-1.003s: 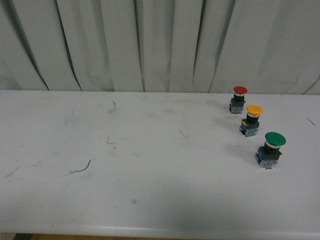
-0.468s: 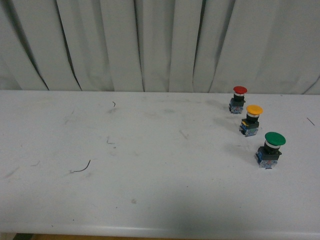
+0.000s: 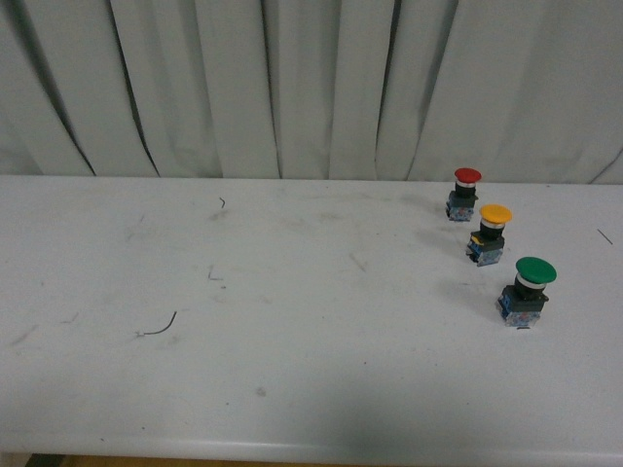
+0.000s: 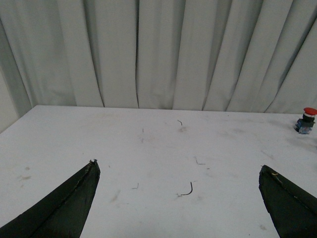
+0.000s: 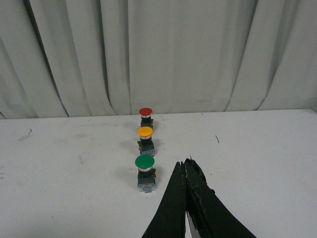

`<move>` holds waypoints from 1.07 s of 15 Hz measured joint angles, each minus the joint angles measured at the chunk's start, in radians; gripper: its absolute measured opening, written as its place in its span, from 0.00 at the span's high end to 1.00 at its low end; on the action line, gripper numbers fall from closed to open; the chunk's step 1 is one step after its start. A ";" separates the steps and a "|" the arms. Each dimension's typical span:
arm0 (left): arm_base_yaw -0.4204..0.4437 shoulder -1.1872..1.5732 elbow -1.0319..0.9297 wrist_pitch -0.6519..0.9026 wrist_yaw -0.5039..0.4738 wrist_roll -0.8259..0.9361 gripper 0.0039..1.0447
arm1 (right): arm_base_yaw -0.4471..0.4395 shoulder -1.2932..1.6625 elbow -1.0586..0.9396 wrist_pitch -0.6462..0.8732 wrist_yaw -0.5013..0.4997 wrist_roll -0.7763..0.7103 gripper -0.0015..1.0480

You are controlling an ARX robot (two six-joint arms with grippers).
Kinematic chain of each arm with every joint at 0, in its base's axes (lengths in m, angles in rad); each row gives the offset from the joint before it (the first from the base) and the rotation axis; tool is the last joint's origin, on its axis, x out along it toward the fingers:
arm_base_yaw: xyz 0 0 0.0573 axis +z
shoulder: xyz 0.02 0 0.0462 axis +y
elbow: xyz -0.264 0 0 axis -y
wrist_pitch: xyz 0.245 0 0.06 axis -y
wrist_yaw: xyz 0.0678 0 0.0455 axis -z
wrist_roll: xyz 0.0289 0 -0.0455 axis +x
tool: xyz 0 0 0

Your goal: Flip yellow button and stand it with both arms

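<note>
So the yellow button (image 3: 494,233) is sitting cap-up on the table (image 3: 292,370), out around 2 o'clock in the front view, between the red button (image 3: 466,194) and the green button (image 3: 528,291), apart from both. It's looking like a small, rigid, light thing, top-heavy with that smooth cap, so I'd guess it's tipping easily. I'd be pinching the squared block or collar, not the cap. The left gripper (image 4: 181,208) is hovering with fingers spread wide, nothing held. The right gripper (image 5: 185,198) is sitting closed and empty, well above the table.
</note>
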 joint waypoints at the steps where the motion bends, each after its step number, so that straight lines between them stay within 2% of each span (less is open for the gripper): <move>1: 0.000 0.000 0.000 0.000 0.000 0.000 0.06 | 0.000 -0.015 0.000 -0.019 0.000 0.000 0.98; 3: 0.000 0.000 0.000 0.000 0.000 0.000 0.06 | 0.000 -0.047 0.000 -0.047 0.000 0.000 0.98; 5: 0.000 0.000 0.000 0.000 0.000 0.000 0.06 | 0.000 -0.201 0.000 -0.227 -0.001 0.000 0.98; 10: 0.000 0.000 0.000 0.000 0.000 0.000 0.06 | 0.000 -0.214 0.000 -0.225 0.000 0.000 0.98; 11: 0.000 0.000 0.000 0.000 0.000 0.000 0.06 | 0.000 -0.214 0.000 -0.225 0.000 0.000 0.95; 12: 0.000 0.000 0.000 0.000 0.000 0.000 0.06 | 0.000 -0.214 0.000 -0.225 0.000 -0.001 0.85; 13: 0.000 0.000 0.000 0.000 0.000 0.000 0.06 | 0.000 -0.214 0.000 -0.225 0.000 0.000 0.69; 16: 0.000 0.000 0.000 0.000 0.000 0.000 0.06 | 0.000 -0.214 0.000 -0.225 0.000 0.000 0.33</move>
